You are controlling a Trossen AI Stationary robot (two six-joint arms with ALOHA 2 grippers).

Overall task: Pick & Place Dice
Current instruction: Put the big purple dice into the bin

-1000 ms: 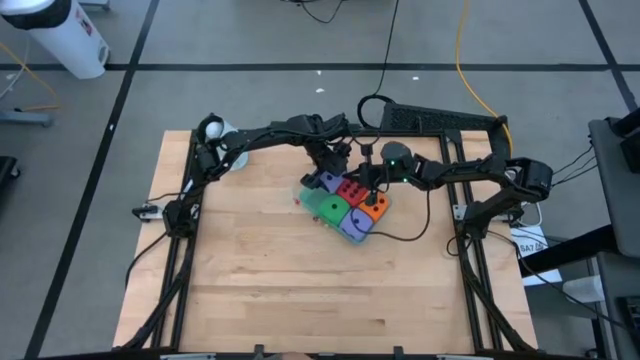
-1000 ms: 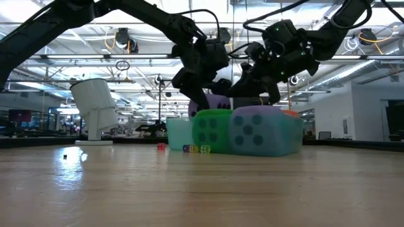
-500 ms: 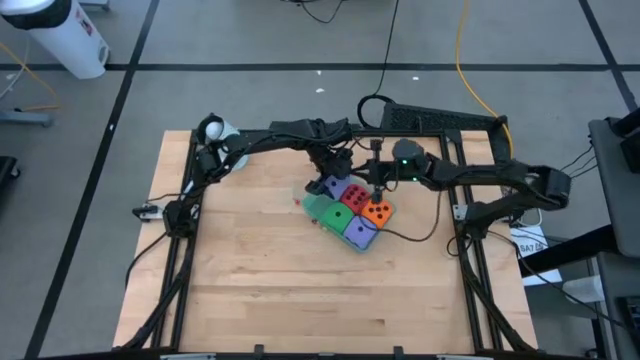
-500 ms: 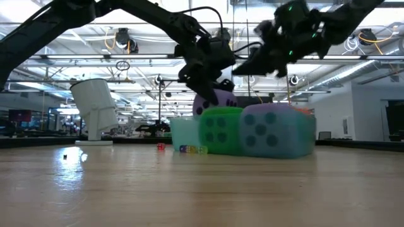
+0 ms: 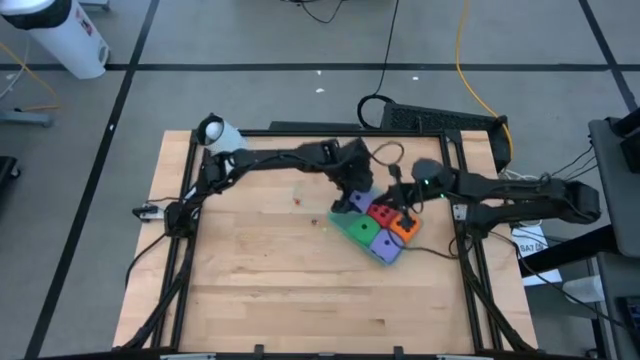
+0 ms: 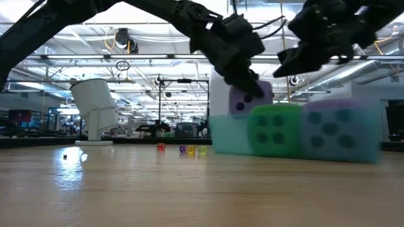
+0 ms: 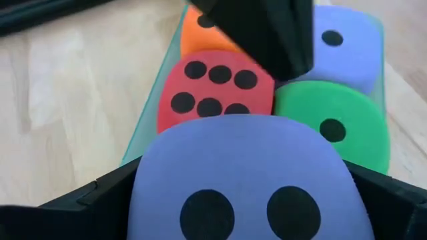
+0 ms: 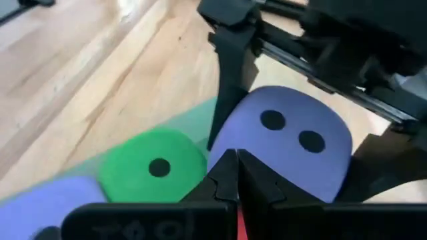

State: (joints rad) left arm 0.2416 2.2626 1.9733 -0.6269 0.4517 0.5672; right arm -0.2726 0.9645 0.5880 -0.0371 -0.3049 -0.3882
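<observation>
A flat translucent green tray point(image 5: 343, 224) lies right of the table's middle. In it sit a green die point(image 5: 361, 229), a purple-blue die point(image 5: 386, 246), a red die point(image 5: 380, 212) and an orange die point(image 5: 403, 227). My left gripper point(image 5: 350, 190) is at the tray's far-left corner, open around the second purple-blue die point(image 6: 250, 98). My right gripper point(image 5: 399, 202) is shut and hangs over the red die point(image 7: 213, 87) and the orange die. In the low view it stands point(image 6: 297, 60) above the dice. My left gripper straddles the purple-blue die at two opposite sides point(image 7: 150, 193), one finger point(image 7: 100, 197) on each. Its two-pip face point(image 7: 243, 210) looks up toward the wrist. The fingers slant down from the far left. The die is tilted, raised above the tops of the other dice; its underside is hidden.
A white cylinder point(image 5: 214, 131) stands at the table's far-left corner. Three tiny dice point(image 6: 183, 149) lie on the wood left of the tray. The table frame's right rail point(image 5: 457, 215) runs close to the tray. Bare wood spreads toward the near and left edges.
The tray with its four dice has slid along the table toward the right edge and slightly nearer. Both grippers have moved the same way with it. My left gripper has stayed open around the purple-blue die.
</observation>
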